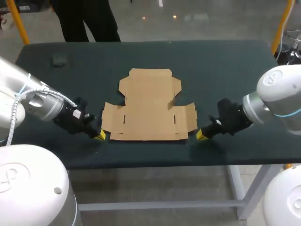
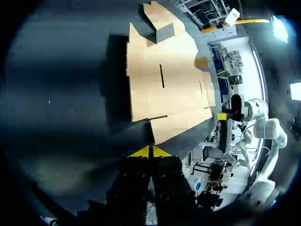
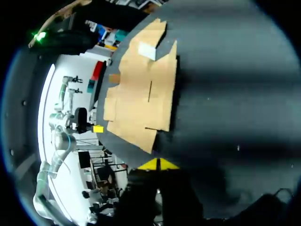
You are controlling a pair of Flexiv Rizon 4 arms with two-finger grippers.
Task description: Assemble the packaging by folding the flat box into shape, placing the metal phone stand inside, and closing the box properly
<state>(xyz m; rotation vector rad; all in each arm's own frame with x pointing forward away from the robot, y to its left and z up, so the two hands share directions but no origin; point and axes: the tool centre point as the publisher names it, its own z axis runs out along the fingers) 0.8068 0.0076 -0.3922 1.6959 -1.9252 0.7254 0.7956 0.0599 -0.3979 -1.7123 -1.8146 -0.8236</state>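
Box (image 1: 148, 106) lies flat; left gripper (image 1: 99, 135) just beside its near-left corner, right gripper (image 1: 201, 134) near-right; both 2 pinched closed, empty.

Soft, even light falls from above on the dark matte table (image 1: 211, 61). It makes the flat cardboard box (image 1: 148, 106) at the middle of the surface the brightest thing, and only faint shadows lie under the left gripper (image 1: 99, 135) and the right gripper (image 1: 201, 134) by the near edge. In the left wrist view a dark shadow band lines one side of the box, its raised flap (image 2: 164, 33) stands grey in shade, and a pale sheen lies on the surface beside the gripper. In the right wrist view the opposite flap is lit almost white.
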